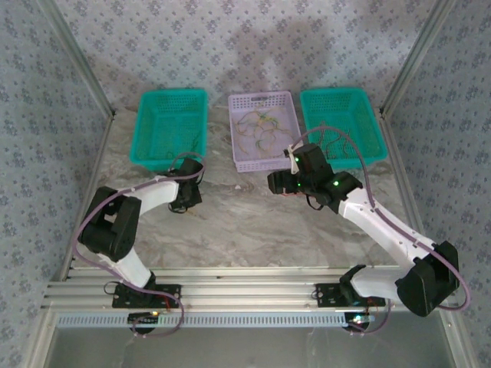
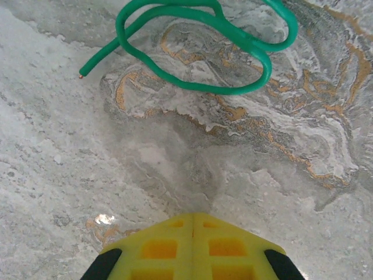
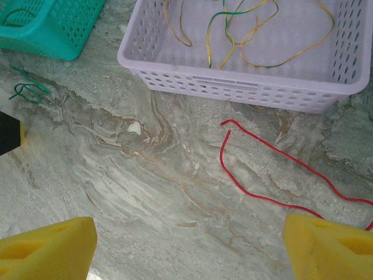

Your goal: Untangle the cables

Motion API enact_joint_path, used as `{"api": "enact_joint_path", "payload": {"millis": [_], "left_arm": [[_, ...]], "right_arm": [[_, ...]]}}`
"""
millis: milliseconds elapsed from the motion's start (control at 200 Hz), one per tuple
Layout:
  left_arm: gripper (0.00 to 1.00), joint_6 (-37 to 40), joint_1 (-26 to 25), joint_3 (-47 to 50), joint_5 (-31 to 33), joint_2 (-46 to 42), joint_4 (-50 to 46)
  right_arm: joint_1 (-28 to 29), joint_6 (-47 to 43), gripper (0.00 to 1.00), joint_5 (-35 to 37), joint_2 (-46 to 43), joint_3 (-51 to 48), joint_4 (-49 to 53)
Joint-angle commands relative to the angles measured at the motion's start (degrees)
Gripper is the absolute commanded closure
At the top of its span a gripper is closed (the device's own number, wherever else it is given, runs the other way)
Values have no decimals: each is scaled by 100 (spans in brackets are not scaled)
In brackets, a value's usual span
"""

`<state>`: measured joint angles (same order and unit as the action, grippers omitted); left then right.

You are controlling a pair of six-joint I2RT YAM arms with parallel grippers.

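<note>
A green cable (image 2: 201, 89) lies in loops on the marble table just ahead of my left gripper (image 2: 193, 214). Its yellow fingers are pressed together with nothing visible between them. In the top view the left gripper (image 1: 186, 201) is low over the table in front of the left green basket. My right gripper (image 3: 187, 224) stands open above bare table. A red cable (image 3: 221, 156) lies to its front right, not touched. More cables (image 3: 233, 35), yellow and green, rest in the lilac basket (image 3: 233, 87). The green cable (image 3: 26, 88) also shows at the far left.
Three baskets stand along the back: a green one (image 1: 170, 126) at left, the lilac one (image 1: 263, 161) in the middle, a green one (image 1: 341, 123) at right. Metal frame posts and patterned walls close in the sides.
</note>
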<state>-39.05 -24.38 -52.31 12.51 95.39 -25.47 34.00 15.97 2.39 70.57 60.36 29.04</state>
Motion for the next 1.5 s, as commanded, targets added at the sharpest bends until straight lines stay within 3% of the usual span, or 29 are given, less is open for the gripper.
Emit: {"api": "enact_joint_path", "payload": {"millis": [0, 180, 240, 295, 330, 360, 620, 874, 1029, 1259, 1494], "left_arm": [[100, -74, -96, 15, 118, -232, -397], [99, -290, -163, 201, 144, -1285, -397], [76, -400, -140, 236, 273, -1543, -380], [42, -428, -103, 244, 364, -1682, -357], [31, -435, -77, 231, 459, -1691, -356], [28, -415, -35, 225, 496, -1665, -352], [28, -258, 416, 211, 419, -955, 73], [30, -205, 354, -65, 354, -466, 531], [27, -185, 54, -37, 790, -420, 1055], [26, -418, 39, -182, 1066, 3, 1200], [35, -472, 21, -493, 1196, 460, 1142]], "right_arm": [[62, -102, 15, 138, -113, 204, 205], [85, -129, 15, -13, -126, 158, 155], [106, -114, 14, -119, -93, 122, 103], [132, -94, 14, -151, -57, 91, 70], [167, -94, 14, -160, -36, 74, 61], [194, -94, 14, -160, -34, 56, 55], [383, -146, 14, -108, -58, 7, 49], [457, -248, 13, 48, -169, -50, -2], [477, -269, 13, 78, -260, -148, -117], [554, -306, 13, 94, -263, -167, -114], [581, -322, 13, 121, -271, -265, -183]]}}
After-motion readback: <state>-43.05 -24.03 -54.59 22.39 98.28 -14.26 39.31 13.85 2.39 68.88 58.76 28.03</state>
